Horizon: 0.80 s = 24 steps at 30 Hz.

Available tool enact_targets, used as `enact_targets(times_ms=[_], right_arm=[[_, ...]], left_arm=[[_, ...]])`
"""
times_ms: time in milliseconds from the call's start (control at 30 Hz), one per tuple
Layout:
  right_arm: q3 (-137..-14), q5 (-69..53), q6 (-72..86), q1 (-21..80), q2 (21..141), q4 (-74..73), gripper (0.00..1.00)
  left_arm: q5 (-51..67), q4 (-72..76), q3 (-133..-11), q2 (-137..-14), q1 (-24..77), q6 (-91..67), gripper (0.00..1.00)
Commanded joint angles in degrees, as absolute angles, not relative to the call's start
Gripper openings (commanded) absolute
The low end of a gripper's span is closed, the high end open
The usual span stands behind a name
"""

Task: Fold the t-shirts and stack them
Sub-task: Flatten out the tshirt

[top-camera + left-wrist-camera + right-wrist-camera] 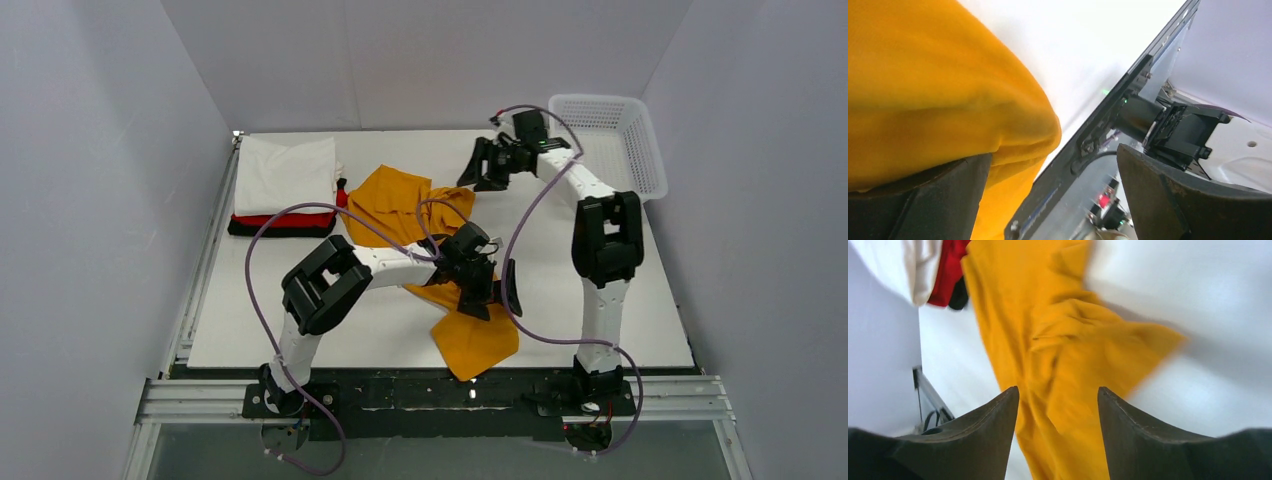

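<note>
The mustard-orange t-shirt point(405, 205) lies crumpled across the middle of the table, one end reaching the near edge. My left gripper point(493, 293) is open over its near part. In the left wrist view point(1050, 155) the shirt point(933, 85) bulges over one finger point(923, 200), and nothing is between the jaws. My right gripper point(483, 172) is open and empty above the table's far side. It looks down at the shirt point(1068, 340), apart from it point(1058, 390). A folded stack of a white shirt point(285, 170), a red shirt point(285, 218) and a black shirt point(280, 230) lies at the far left.
A white plastic lattice basket point(610, 140) stands at the far right corner of the table point(600, 320). Purple cables loop from both arms over the table. The black frame rail point(1083, 145) runs along the near edge. Grey walls close in the sides and back.
</note>
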State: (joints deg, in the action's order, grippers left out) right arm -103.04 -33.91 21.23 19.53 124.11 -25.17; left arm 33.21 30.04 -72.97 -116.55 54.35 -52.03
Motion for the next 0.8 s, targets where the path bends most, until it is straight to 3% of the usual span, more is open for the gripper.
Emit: enact_targets(times_ms=[0,167,400,500,600,767], right_arm=[[-97.19,-30.63,22.73,5.51,113.05,-28.85,0.69],[-87.16,-13.04,21.85,1.18,98.86,-33.51,0.77],[-57.95,-14.76,31.25,1.93,79.93,-29.93,0.72],[-48.56,-12.93,33.90,9.11,70.71,-29.51,0.71],[-47.55,-8.52,35.46,21.27,65.35,-32.70,0.71],[-47.03,-10.30,39.60,35.54,69.62,-25.54,0.72]], left_arm=[[22.67,25.85,-77.52,-118.91,55.24,-45.89,0.98],[20.74,6.80,-86.36,-113.99,55.20,-37.37,0.98],[10.10,-4.40,-69.71,-90.06,50.48,-34.41,0.98],[8.97,-6.41,-59.75,-79.25,43.01,-36.89,0.98],[4.06,-11.38,-51.34,-70.19,35.81,-38.55,0.98],[-4.34,-22.02,-48.11,-60.99,30.08,-37.62,0.98]])
